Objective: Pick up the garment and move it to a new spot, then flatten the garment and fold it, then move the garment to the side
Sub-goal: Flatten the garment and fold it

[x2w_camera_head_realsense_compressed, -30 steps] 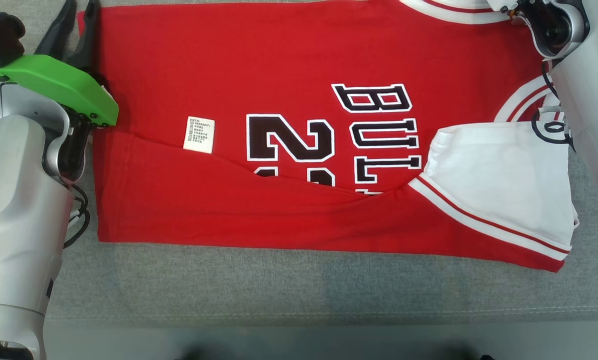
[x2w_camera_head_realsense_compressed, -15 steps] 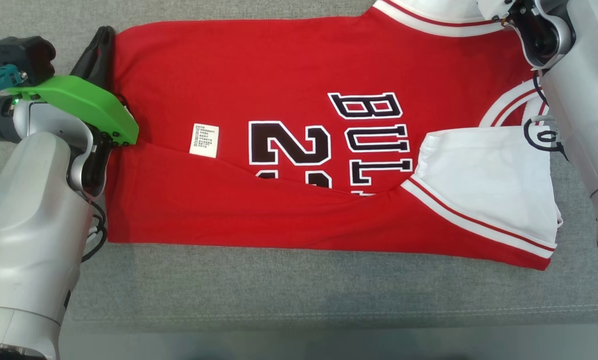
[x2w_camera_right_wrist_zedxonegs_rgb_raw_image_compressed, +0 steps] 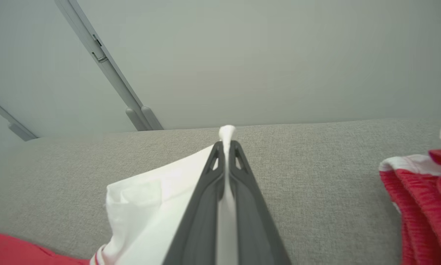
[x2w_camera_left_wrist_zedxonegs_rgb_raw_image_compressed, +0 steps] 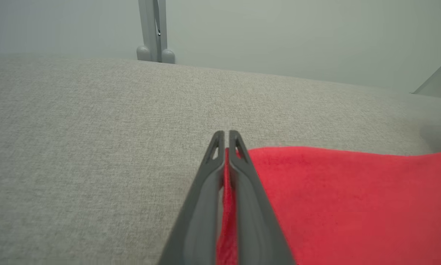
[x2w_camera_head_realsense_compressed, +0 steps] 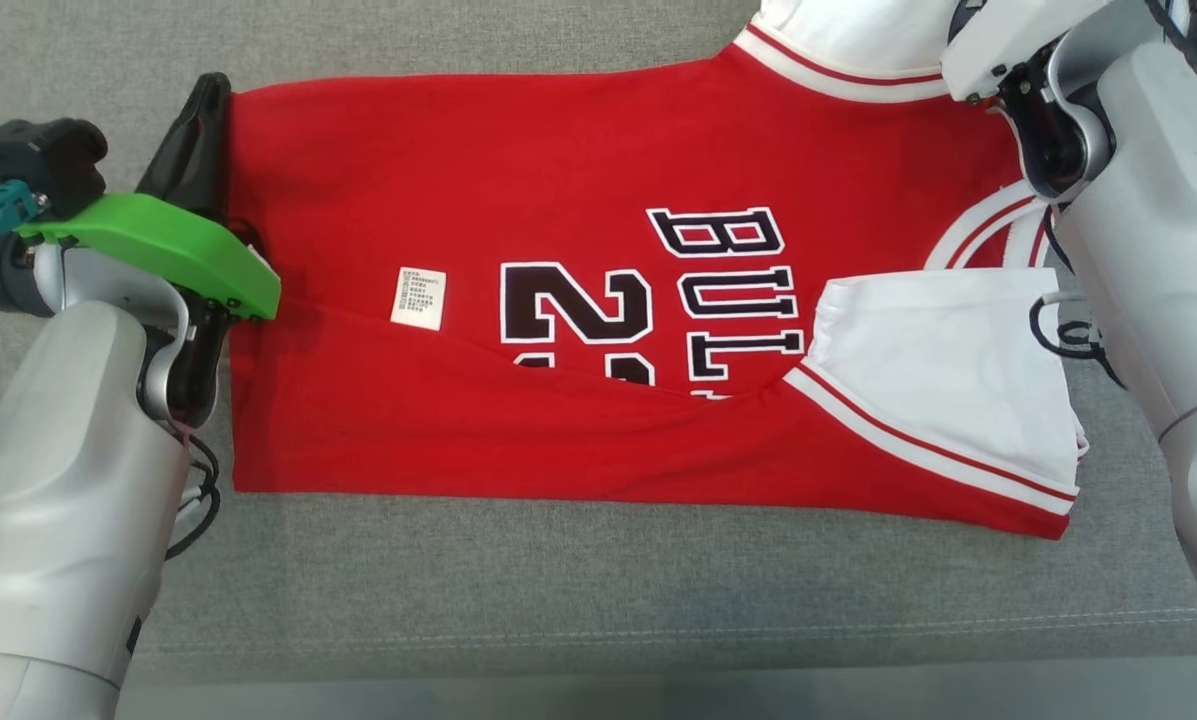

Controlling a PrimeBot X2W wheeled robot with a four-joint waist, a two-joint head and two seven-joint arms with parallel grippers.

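A red cloth jersey (x2w_camera_head_realsense_compressed: 558, 420) with white striped trim lies spread flat on the grey woven-cloth worktop (x2w_camera_head_realsense_compressed: 558, 600), its length running from left to right across the head view. Its near long edge is folded up over the front, so the fold covers most of the letter after the black, white-edged letters "BUL" (x2w_camera_head_realsense_compressed: 728, 290) and most of the numeral after the large black numeral 2 (x2w_camera_head_realsense_compressed: 573, 305). A small white printed care label (x2w_camera_head_realsense_compressed: 418, 298) sits on the red cloth just above that fold. A white sleeve (x2w_camera_head_realsense_compressed: 938, 370) is turned in over the right end of the jersey.

The left pincer (x2w_camera_head_realsense_compressed: 210, 92) lies low at the far left corner of the jersey. In the left wrist view its 2 dark fingers are pressed together (x2w_camera_left_wrist_zedxonegs_rgb_raw_image_compressed: 226, 137) with a strip of the red edge caught between them (the cloth shows right along the slit). A bright green plastic cover (x2w_camera_head_realsense_compressed: 158, 245) sits over that wrist.

The right arm reaches to the far right corner. In the right wrist view the right pincer (x2w_camera_right_wrist_zedxonegs_rgb_raw_image_compressed: 226, 145) is clamped on white cloth, a small tuft of it poking out past the tips, with the worktop just behind.
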